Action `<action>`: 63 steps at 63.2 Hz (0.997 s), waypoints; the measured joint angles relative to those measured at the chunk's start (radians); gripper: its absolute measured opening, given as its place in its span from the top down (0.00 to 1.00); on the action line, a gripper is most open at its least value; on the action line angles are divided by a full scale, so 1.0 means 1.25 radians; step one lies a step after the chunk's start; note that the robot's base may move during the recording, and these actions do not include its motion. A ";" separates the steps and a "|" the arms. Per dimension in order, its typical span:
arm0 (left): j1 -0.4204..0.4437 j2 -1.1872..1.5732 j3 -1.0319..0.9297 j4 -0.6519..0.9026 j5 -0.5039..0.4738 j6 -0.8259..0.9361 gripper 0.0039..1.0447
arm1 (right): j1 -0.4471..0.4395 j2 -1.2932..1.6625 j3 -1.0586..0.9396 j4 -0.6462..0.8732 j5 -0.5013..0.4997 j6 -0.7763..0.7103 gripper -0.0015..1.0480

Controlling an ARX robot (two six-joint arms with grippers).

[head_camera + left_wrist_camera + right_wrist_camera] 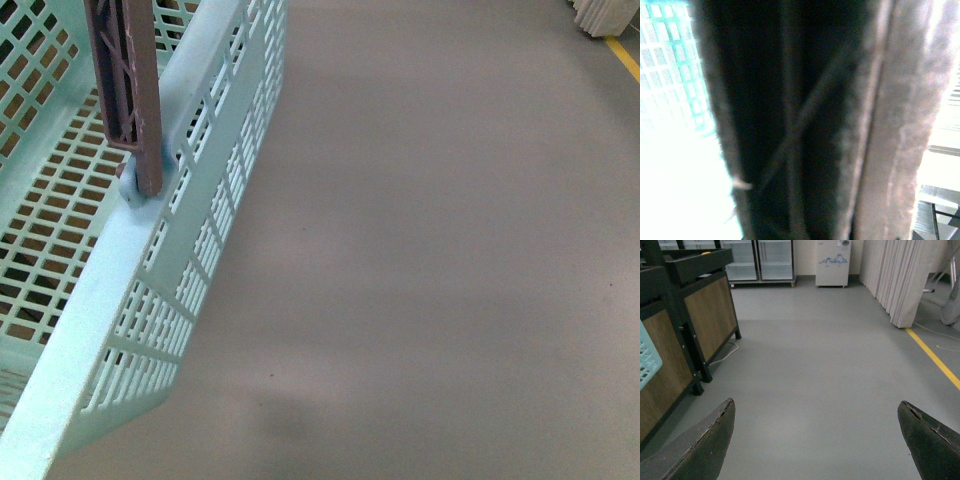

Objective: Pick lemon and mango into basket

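Neither the lemon nor the mango is showing in any view, so where they are lying cannot be told. The basket [100, 290] is filling the left of the front view, its brown handle [125, 90] standing upright over the right-hand rim, with bare grey floor [450, 250] stretching away to the right. The left wrist camera is sitting so close to that handle that little else is showing. The jaws of the left arm are not appearing there, so I cannot tell whether they are open or closed. The jaws of the right arm are standing wide apart with nothing between them, pointing out over the floor. Judging by its kind, the lemon is likely going to feel light, firm and slightly waxy, and inclined to roll, so taking it across its short middle is looking safest. The mango is probably running heavier and smoother, with skin that bruises, so it is calling for a gentle hold across its width near the centre. The basket is looking stiff, and its raised handle is possibly getting in the way of lowering fruit in.
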 joint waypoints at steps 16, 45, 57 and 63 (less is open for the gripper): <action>0.000 0.000 0.000 0.000 0.000 0.000 0.85 | 0.000 0.000 0.000 0.000 0.000 0.000 0.08; 0.000 0.000 0.000 0.000 0.000 0.000 0.85 | 0.000 0.000 0.000 0.000 0.000 0.000 0.08; 0.000 0.000 0.000 0.000 0.000 0.000 0.86 | 0.000 0.000 0.000 0.000 0.000 0.000 0.08; 0.000 0.000 0.000 0.000 0.000 0.000 0.86 | 0.000 0.000 0.000 0.000 0.000 0.000 0.08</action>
